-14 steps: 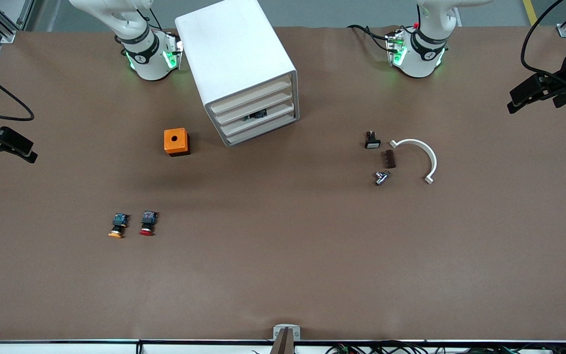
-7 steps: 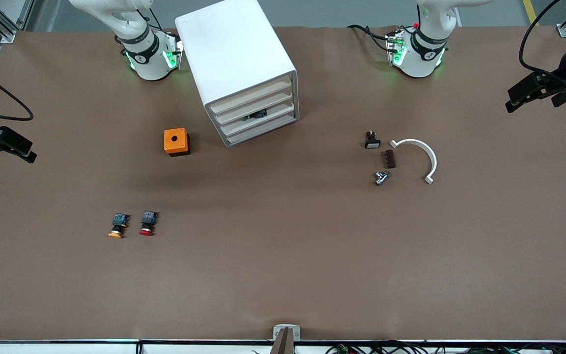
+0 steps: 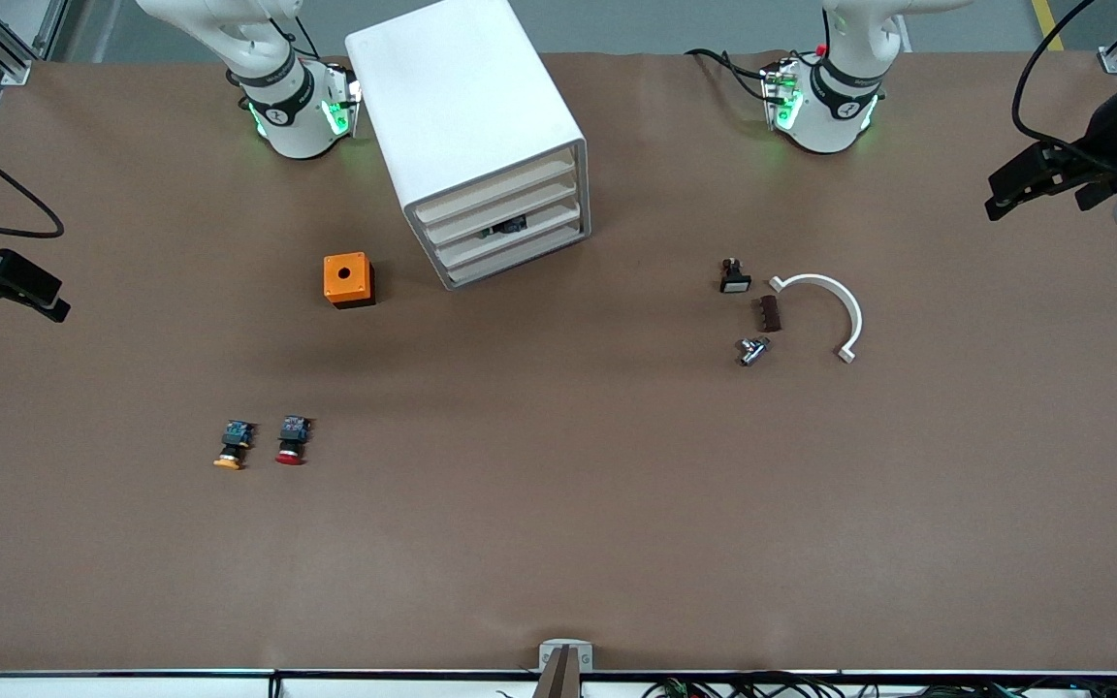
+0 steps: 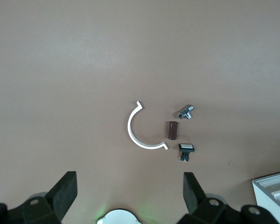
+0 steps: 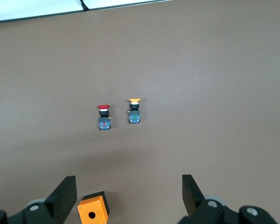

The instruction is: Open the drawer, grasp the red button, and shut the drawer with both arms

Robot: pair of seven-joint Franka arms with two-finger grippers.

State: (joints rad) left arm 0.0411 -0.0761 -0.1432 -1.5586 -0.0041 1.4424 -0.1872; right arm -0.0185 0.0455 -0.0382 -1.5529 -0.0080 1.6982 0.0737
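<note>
- My left gripper (image 3: pixel 1005 194) hangs high over the left arm's end of the table (image 3: pixel 558 543), forearm angled in from the edge; in its wrist view the two black fingers (image 4: pixel 65 193) stand wide apart with nothing between them.
- My right gripper (image 3: pixel 45 301) hangs over the right arm's end, its black fingers (image 5: pixel 65 196) equally spread and empty.
- The cabinet (image 3: pixel 466 126) is a smooth white box with rounded corners, set at an angle between the two bases. Every drawer (image 3: pixel 510 225) is pushed in, and something dark shows in the slot just above that one.
- The button (image 3: pixel 291 441) lies on its side on the matte brown tabletop, red mushroom cap toward the front camera, bluish back toward the bases, just beside the orange-capped button (image 3: pixel 233 446).
- An orange cube (image 3: pixel 347 279) with a round hole sits near the cabinet.
- Toward the left arm's end: a white half-ring (image 3: pixel 825 310), a brown block (image 3: pixel 769 313), a shiny metal fitting (image 3: pixel 752 350), a small black part (image 3: pixel 734 276).
- I can read no writing anywhere.
</note>
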